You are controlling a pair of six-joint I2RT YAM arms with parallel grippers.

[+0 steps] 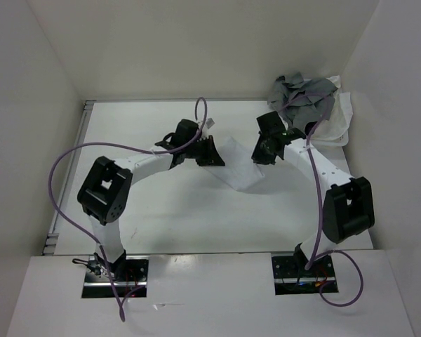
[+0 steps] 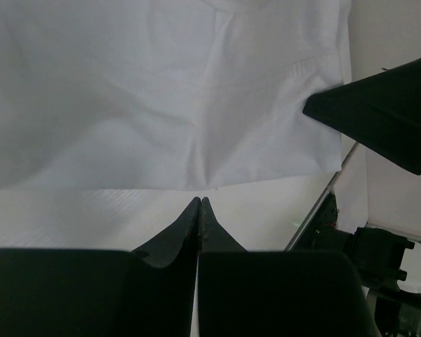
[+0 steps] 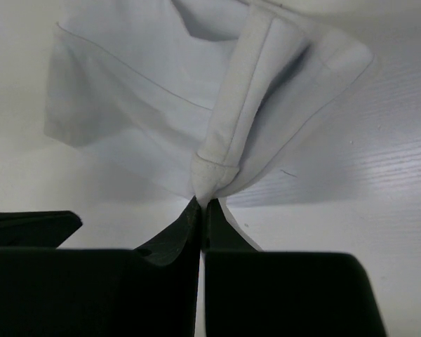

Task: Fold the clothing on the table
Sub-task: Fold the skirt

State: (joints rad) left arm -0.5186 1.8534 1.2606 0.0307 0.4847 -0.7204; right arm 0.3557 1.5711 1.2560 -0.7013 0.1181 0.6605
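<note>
fold barely begun, clothing held at mid-desk
the clothing [image 1: 235, 168] hangs lifted over the middle of the desk [image 1: 161, 217]. the right end effector [image 3: 200, 203] pinches a bunched hem corner. the left end effector [image 2: 200, 202] is pressed together at the opposite edge, grip unclear. no fold looks laid yet.

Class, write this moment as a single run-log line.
left gripper: shut at garment edge, hold unclear | right gripper: shut on garment hem | grey clothes: far right corner of table
</note>
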